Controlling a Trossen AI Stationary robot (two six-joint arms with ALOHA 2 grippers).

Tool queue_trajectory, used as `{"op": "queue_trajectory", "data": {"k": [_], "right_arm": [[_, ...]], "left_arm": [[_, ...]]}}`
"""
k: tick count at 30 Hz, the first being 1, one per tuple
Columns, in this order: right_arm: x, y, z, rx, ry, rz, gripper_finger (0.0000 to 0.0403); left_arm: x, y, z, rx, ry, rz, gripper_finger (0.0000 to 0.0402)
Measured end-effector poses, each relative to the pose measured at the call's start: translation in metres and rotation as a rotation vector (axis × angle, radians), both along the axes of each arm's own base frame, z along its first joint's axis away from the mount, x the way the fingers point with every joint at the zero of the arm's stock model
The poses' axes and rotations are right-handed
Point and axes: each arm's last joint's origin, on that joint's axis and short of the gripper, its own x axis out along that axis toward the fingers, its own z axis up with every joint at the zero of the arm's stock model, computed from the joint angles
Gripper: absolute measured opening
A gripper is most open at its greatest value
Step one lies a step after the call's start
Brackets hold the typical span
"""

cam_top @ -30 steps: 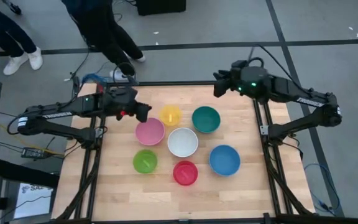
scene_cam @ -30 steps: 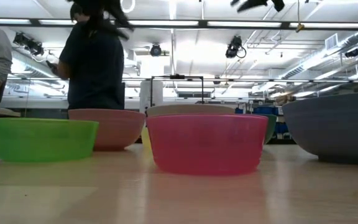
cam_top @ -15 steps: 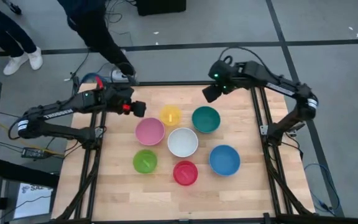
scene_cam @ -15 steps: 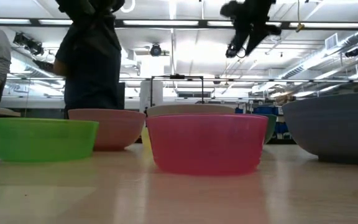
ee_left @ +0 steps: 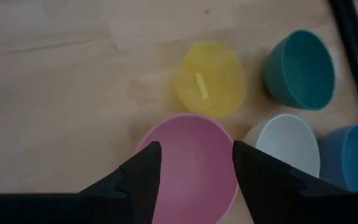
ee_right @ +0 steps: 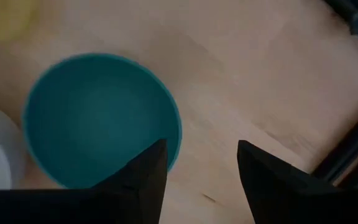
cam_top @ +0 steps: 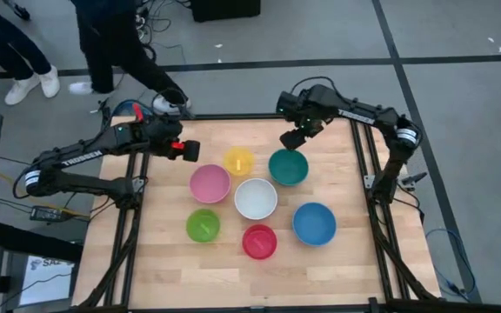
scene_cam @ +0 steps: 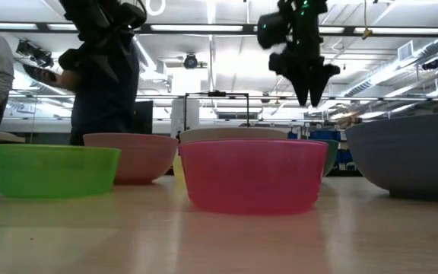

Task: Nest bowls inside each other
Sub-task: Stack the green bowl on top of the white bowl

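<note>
Seven bowls stand apart, each on its base, on the wooden table: pink (cam_top: 209, 183), yellow (cam_top: 238, 161), teal green (cam_top: 288, 167), white (cam_top: 256, 198), lime green (cam_top: 203, 225), red (cam_top: 259, 242) and blue (cam_top: 314, 223). My left gripper (cam_top: 190, 152) hangs open above the table at the far left, slanting down toward the pink bowl (ee_left: 191, 162), which shows between its fingers. My right gripper (cam_top: 292, 139) is open and points down just beyond the far rim of the teal green bowl (ee_right: 98, 118), well above it (scene_cam: 309, 95).
A person (cam_top: 120, 43) stands close to the table's far left corner, behind my left arm. Black frame rails (cam_top: 368, 174) run along both sides of the table. Bare board (cam_top: 233, 274) lies along the near edge, in front of the red and lime green bowls.
My right gripper has swung in from the far right corner toward the teal green bowl, come down, and tipped from nearly level to pointing down. My left gripper has shifted a little toward the far edge. No bowl has moved.
</note>
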Motion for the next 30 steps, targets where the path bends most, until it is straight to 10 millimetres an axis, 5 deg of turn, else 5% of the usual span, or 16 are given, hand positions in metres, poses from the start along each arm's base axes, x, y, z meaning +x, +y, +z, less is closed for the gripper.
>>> {"op": "queue_trajectory", "data": {"k": [30], "right_arm": [[0.046, -0.018, -0.107, 0.219, 0.217, 0.199, 0.0180]], "left_arm": [[0.005, 0.003, 0.005, 0.059, -0.059, -0.016, 0.0208]]}}
